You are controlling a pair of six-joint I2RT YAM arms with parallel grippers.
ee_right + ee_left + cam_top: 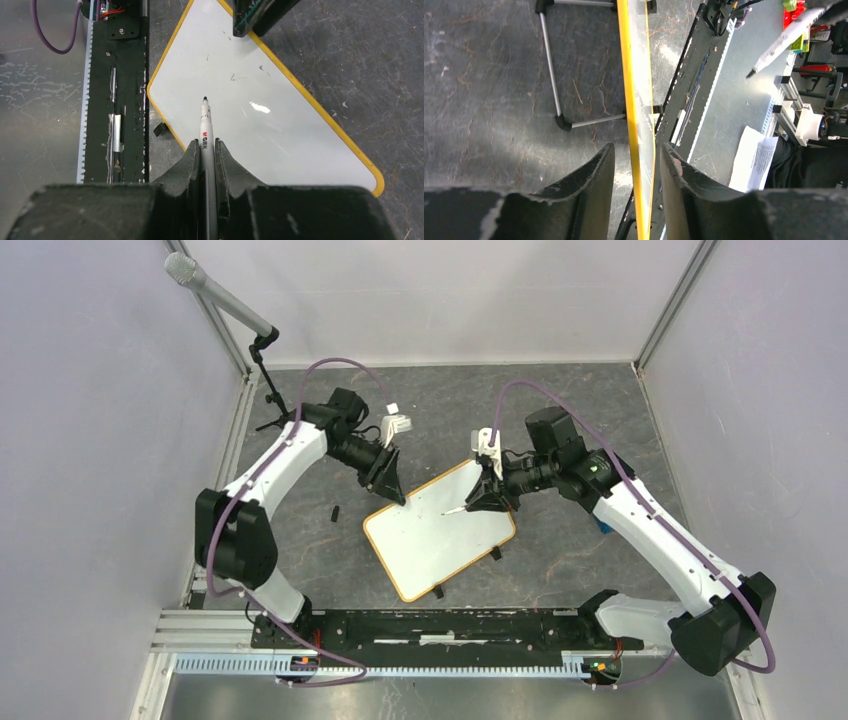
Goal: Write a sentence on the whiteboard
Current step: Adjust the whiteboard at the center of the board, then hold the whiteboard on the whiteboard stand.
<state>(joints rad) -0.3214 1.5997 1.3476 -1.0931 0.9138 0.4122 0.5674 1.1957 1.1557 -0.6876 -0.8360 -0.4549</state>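
Your right gripper (207,150) clamps the marker (205,122), tip poised over the board (260,130) ahead. Left gripper (634,165) straddles the board's edge; whether it pinches, you cannot tell. No sentence yet, only stray flecks: the writing looks all still to do.

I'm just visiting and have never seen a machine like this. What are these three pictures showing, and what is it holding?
These are two white robot arms bolted at the near edge of a table. The overhead picture looks down from above and behind them; the other two come from small cameras on each wrist, so the dark shapes at the bottom are that arm's own fingers.

On the dark tabletop lies a whiteboard with a yellow frame. The left gripper straddles the board's edge, apparently to steady it; whether it grips is unclear. The right gripper is closed on a marker, tip pointing at the board. No sentence is written yet; I see only a few faint marks. A small black piece lies beside the board, and a microphone stands at the back.
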